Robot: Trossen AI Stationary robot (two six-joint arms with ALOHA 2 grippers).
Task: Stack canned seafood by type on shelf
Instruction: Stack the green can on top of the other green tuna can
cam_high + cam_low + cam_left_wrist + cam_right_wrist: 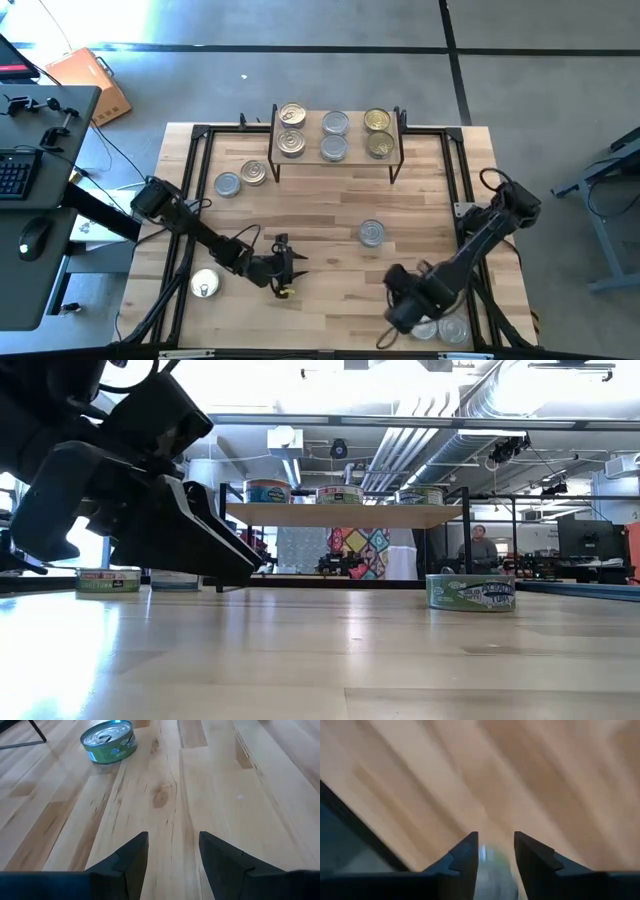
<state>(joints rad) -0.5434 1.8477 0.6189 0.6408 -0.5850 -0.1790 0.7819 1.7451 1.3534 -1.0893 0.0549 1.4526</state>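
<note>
Metal tins (333, 135): six on shelf (335, 165), six below.

tins on the shelf (335, 165): six, in three pairs, one pair (291, 129) at one end, one pair (335, 135) in the middle, one pair (378, 132) at the other end. tins on the table (330, 270): two (240, 179) close together near the shelf, one (371, 233) alone mid-table, one (205, 285) near the left arm, two (440, 328) under the right arm at the front edge. twelve tins total. one shelf. two arms.
</note>
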